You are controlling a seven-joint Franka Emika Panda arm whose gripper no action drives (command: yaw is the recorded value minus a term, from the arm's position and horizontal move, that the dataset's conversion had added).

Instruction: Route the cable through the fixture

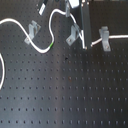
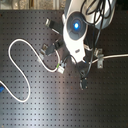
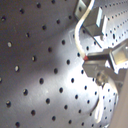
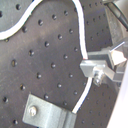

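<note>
The white cable snakes across the black perforated board, with its green band near the middle. It rises to the back, comes down past the middle metal fixture and reaches my gripper. From there it runs straight through the right fixture to the first exterior view's right edge. The dark fingers stand upright with their tips at the board, closed on the cable. In the second exterior view the arm hides the gripper; the cable loop and blue band show. In the second wrist view the cable passes a clip.
A third metal fixture stands at the first exterior view's left, beside the cable's bend. Black arm cables hang at the top of the second exterior view. Another bracket shows in the second wrist view.
</note>
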